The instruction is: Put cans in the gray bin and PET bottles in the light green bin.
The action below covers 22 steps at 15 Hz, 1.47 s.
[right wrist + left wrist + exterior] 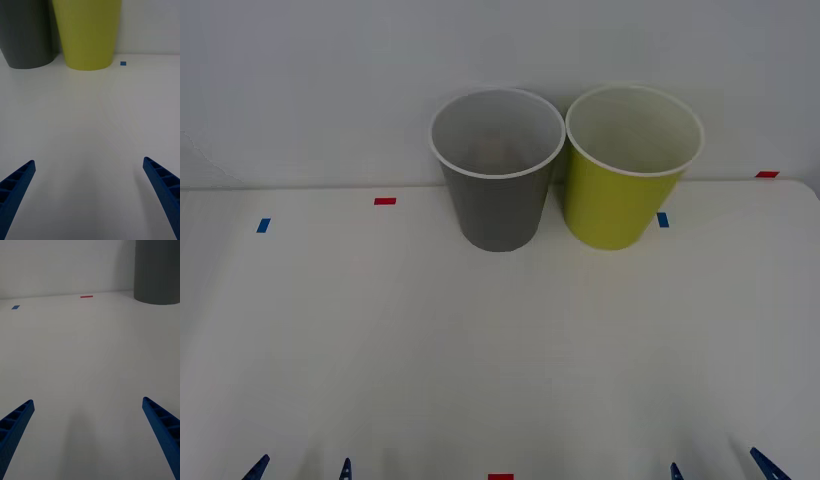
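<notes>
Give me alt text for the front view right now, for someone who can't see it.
Two tall tapered bins stand side by side at the far edge of a white table: the gray bin on the left, the light green bin on the right. Both open grippers sit at the near edge, left gripper and right gripper, fingertips just showing. Small red and blue tape marks dot the tabletop.

Matt plastic gray bin (498,200) and light green bin (620,200) on smooth white table (480,350).

The left gripper (301,468) sits low at the near edge on the robot's left, its blue ribbed fingers (15,427) spread wide with nothing between them. The right gripper (718,467) mirrors it on the robot's right, its fingers (165,187) equally far apart and holding nothing.
</notes>
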Available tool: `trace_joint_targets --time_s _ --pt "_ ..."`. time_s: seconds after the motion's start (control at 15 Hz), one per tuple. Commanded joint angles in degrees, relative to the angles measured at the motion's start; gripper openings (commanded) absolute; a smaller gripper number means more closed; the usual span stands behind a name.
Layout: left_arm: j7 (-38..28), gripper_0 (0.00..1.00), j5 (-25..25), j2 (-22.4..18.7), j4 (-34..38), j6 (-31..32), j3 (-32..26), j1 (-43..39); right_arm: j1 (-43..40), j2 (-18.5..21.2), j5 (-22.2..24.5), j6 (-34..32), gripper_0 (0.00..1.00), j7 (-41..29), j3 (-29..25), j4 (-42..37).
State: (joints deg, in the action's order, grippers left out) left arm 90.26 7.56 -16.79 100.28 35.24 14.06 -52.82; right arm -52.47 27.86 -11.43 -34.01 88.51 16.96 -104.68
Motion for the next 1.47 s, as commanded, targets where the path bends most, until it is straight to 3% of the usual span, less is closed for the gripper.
trace_joint_targets --time_s 0.07,1.47 --pt "0.00 1.00 0.00 0.00 0.00 0.00 0.00 0.00 0.00 0.00 0.00 0.00 1.00 0.00 0.00 0.00" --pt "0.00 1.00 0.00 0.00 0.00 0.00 0.00 0.00 0.00 0.00 0.00 0.00 1.00 0.00 0.00 0.00"
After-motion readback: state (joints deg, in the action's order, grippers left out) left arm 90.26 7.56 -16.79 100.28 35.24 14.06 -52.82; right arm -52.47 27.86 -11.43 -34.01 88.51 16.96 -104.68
